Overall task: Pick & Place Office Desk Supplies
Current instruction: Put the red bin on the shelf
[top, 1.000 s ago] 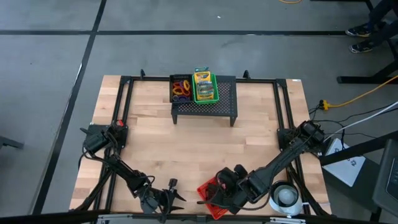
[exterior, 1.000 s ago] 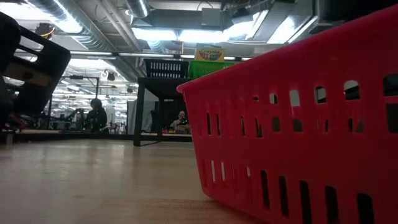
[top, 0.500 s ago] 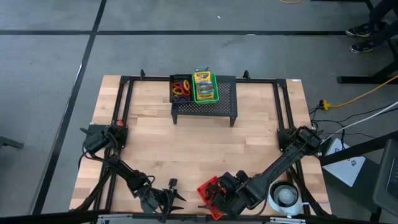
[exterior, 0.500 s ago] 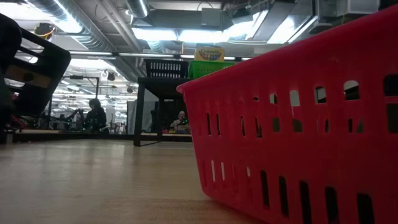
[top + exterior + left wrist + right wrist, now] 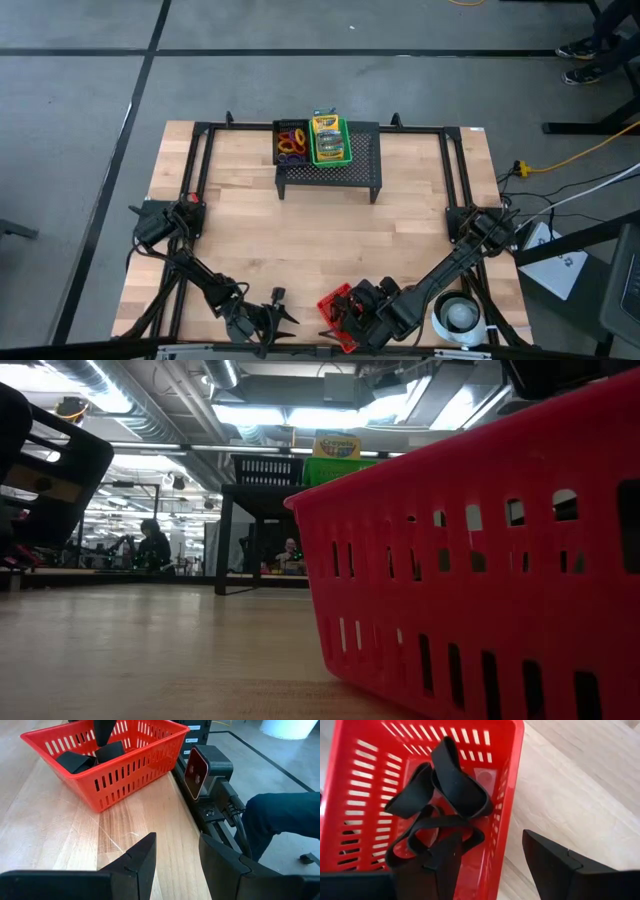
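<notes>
The right end effector [image 5: 487,865], open and holding nothing, straddles the red basket [image 5: 350,795] wall above the black clips [image 5: 445,795], so closing on the wall to grip it seems next.

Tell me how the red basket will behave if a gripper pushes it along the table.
The red basket looks like thin slotted plastic, so it is probably light and would likely slide on the smooth wooden table rather than tip, being wide and low. Its walls may flex if squeezed. The black clips lie loose inside and would probably shift.
</notes>
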You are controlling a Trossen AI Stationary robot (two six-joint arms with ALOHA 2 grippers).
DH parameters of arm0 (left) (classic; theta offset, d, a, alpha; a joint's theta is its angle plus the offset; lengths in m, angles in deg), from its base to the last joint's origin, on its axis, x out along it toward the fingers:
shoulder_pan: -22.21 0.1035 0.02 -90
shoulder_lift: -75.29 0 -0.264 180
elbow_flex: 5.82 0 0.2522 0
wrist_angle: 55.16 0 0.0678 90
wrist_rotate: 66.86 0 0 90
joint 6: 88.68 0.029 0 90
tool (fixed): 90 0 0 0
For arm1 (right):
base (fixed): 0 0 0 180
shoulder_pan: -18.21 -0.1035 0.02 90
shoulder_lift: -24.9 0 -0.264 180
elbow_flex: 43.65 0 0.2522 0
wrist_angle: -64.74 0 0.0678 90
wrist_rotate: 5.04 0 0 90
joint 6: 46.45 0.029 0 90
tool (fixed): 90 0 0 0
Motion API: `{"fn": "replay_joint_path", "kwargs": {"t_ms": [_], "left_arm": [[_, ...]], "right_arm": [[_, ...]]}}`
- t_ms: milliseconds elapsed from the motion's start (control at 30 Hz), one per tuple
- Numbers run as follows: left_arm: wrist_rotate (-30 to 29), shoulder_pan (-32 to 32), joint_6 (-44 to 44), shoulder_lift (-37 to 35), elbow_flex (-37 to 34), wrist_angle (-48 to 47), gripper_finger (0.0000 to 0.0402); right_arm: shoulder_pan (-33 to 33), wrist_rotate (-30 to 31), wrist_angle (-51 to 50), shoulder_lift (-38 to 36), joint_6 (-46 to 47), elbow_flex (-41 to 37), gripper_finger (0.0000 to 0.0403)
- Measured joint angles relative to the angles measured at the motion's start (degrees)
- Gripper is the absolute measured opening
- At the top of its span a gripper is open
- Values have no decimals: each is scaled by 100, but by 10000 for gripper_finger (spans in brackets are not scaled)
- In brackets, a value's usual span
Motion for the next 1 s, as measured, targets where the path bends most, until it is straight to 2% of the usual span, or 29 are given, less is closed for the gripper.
{"fn": "replay_joint_path", "kwargs": {"t_ms": [133, 233, 533, 800, 1000], "left_arm": [[2, 0, -2, 0, 0, 0, 143], [2, 0, -1, 0, 0, 0, 143], [4, 0, -2, 0, 0, 0, 143], [5, 0, -2, 0, 0, 0, 143], [7, 0, -7, 0, 0, 0, 143]], "right_arm": [[0, 67, -18, 0, 6, 0, 197], [0, 69, -15, 0, 26, 0, 168], [14, 43, -15, -2, 6, 0, 14], [53, 150, -36, -15, -3, 0, 7], [180, 159, -66, -261, -346, 0, 5]]}}
